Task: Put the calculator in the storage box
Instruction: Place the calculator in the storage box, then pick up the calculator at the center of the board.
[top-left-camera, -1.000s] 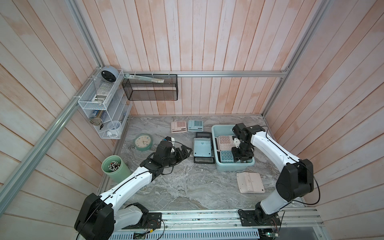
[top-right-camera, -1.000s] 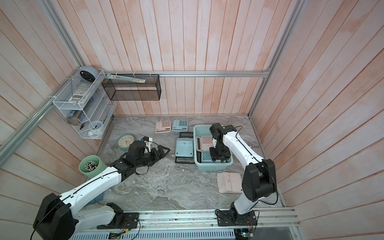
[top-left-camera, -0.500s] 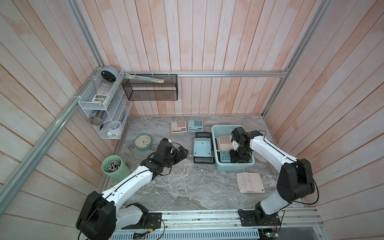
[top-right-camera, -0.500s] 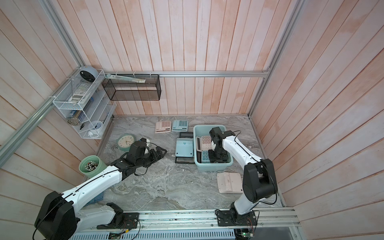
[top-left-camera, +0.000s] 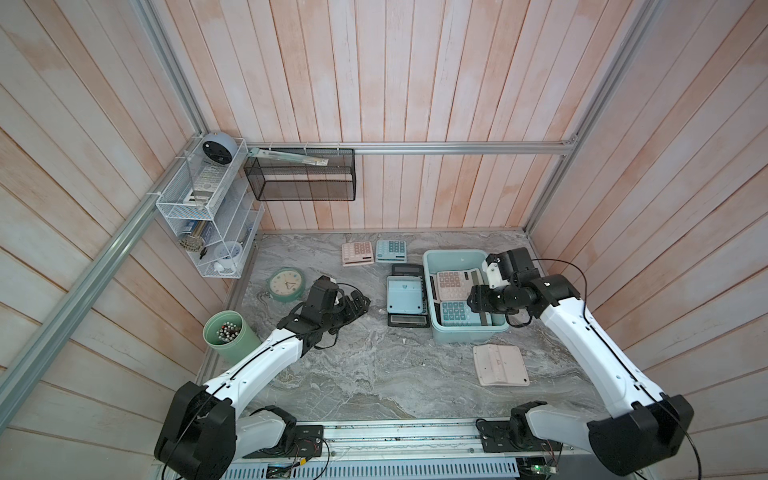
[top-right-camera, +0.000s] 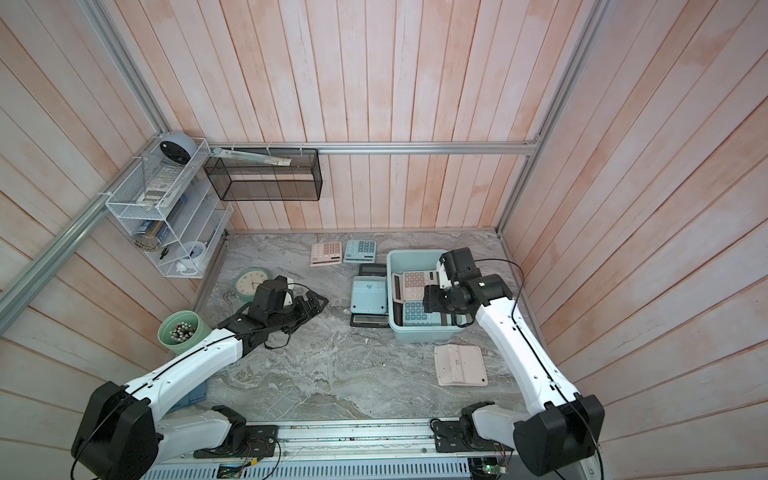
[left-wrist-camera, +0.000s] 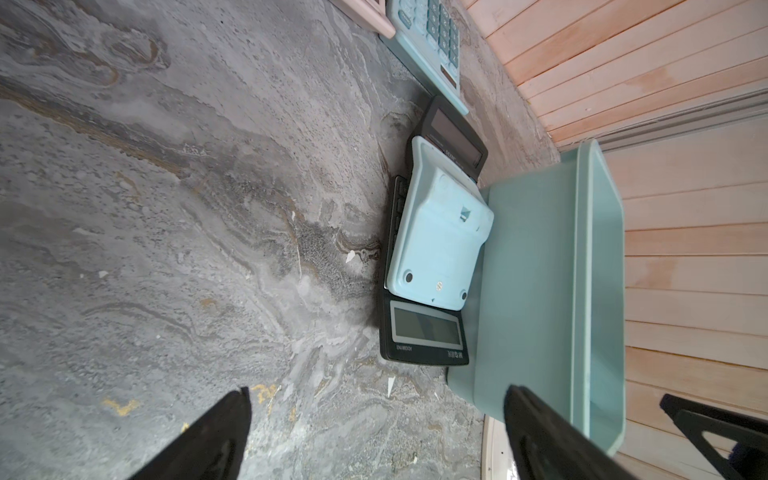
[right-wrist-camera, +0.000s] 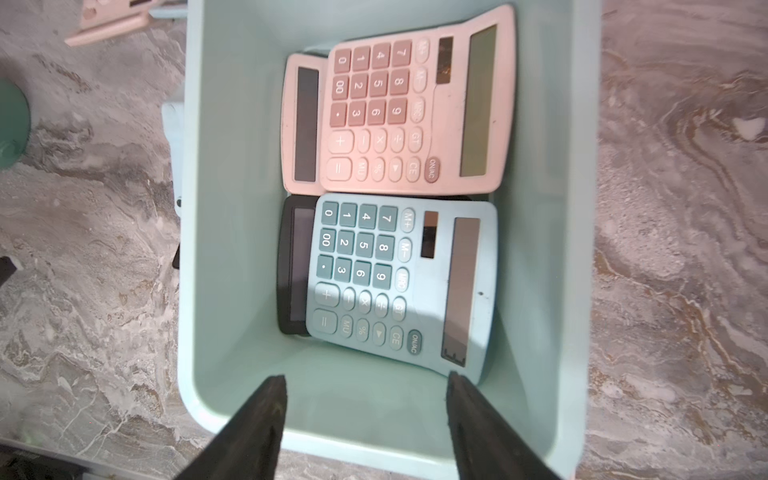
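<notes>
Pink-washed wood panels (top-left-camera: 415, 83) close in a grey marble tabletop (top-left-camera: 365, 374). On it we see the pale teal storage box (top-left-camera: 469, 334), our marker for everything else. The right gripper (right-wrist-camera: 365, 399) hangs over the box, jaws apart with nothing between them. Well apart from the box, on the left arm's side, the left gripper (left-wrist-camera: 382, 415) is spread wide and empty above bare marble.

Inside the box, the blue calculator (right-wrist-camera: 399, 282) lies face up at the end nearer the robot, on what looks like a black calculator (right-wrist-camera: 291, 266), mostly hidden. A pink calculator (right-wrist-camera: 415, 112) lies at the box's far end. Just beside the box, a face-down blue calculator (left-wrist-camera: 436, 237) rests on dark ones. A face-down pink calculator (top-left-camera: 500, 365) lies near the box's near wall.
</notes>
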